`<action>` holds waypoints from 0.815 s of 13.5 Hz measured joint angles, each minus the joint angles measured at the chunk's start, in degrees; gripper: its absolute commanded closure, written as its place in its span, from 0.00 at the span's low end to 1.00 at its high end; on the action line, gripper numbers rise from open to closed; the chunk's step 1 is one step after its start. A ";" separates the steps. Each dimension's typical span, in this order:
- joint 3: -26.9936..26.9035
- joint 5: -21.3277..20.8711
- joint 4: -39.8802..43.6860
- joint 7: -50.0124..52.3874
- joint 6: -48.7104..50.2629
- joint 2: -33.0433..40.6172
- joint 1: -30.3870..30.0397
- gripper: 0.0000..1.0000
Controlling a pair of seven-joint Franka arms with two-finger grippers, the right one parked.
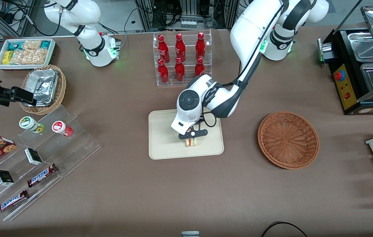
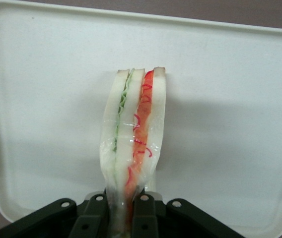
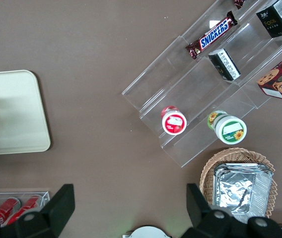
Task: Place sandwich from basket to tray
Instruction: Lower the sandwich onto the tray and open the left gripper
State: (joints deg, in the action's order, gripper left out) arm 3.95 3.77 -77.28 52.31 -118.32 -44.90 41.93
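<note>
The sandwich is a pale bread wedge with red and green filling in clear wrap. It is held above the cream tray, over the part nearer the front camera. My left gripper is over the tray and shut on the sandwich. In the left wrist view the black fingers pinch the wrapped sandwich at its near end, with the tray under it. The reddish-brown wicker basket sits empty beside the tray, toward the working arm's end.
A clear rack of red bottles stands farther from the front camera than the tray. A tan basket with foil, a white snack bin and acrylic steps with snacks lie toward the parked arm's end. A black warmer stands at the working arm's end.
</note>
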 measured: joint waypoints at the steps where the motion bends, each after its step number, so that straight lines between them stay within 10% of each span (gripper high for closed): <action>1: 0.08 0.01 0.80 0.16 0.01 -0.54 0.00 1.00; 5: 0.15 0.02 2.15 1.75 0.00 -1.89 0.02 0.98; 7: 0.19 0.02 2.39 2.14 -0.04 -2.42 0.23 0.01; 11: 0.21 0.02 2.83 2.36 -0.13 -2.79 0.96 0.00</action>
State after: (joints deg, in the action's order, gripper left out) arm 4.16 3.79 -74.45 54.67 -118.45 -47.68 42.89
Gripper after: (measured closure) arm 0.454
